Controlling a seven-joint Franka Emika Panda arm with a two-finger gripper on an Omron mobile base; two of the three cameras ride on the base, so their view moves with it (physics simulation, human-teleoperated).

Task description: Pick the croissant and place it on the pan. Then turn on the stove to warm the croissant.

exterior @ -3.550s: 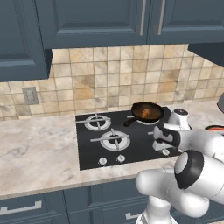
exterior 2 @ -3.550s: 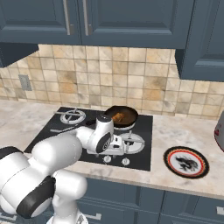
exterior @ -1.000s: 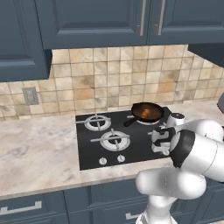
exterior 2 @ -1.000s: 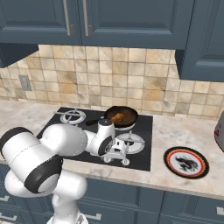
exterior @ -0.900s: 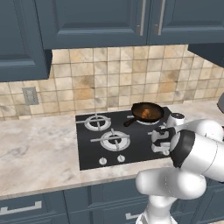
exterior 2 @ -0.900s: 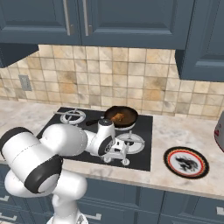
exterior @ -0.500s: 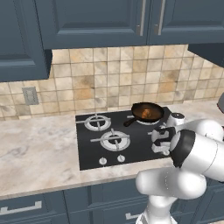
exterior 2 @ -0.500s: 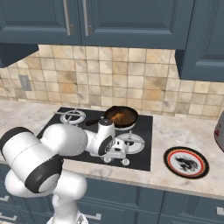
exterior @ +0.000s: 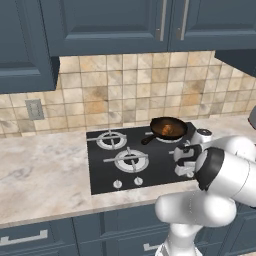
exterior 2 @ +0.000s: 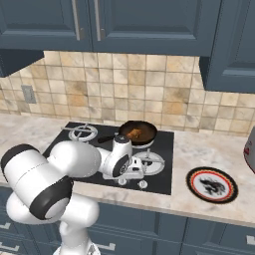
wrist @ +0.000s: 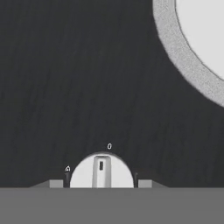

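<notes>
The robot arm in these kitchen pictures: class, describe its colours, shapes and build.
The arm is made of glossy white, rounded, bulbous shells, joined by dark black bands at the joints. It rises from a white pedestal-like base. Its hand is a white block ending in the small two-finger gripper, with dark detail. No cables or markings are visible.

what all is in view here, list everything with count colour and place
stove: one, black with silver-grey burners, set in the counter under the wall cabinets
pan: one, dark, on the stove's back right burner
croissant: one, orange-brown, lying in the pan
knob: one close up in the hand view, silver, front edge of the stove, between the finger tips
plate: one, red rim with black and white pattern, on the counter right of the stove
counter: one, pale marble
wall outlet: one, grey, on the tiled wall left of the stove
gripper: one, white, open, low over the stove's front edge
</notes>
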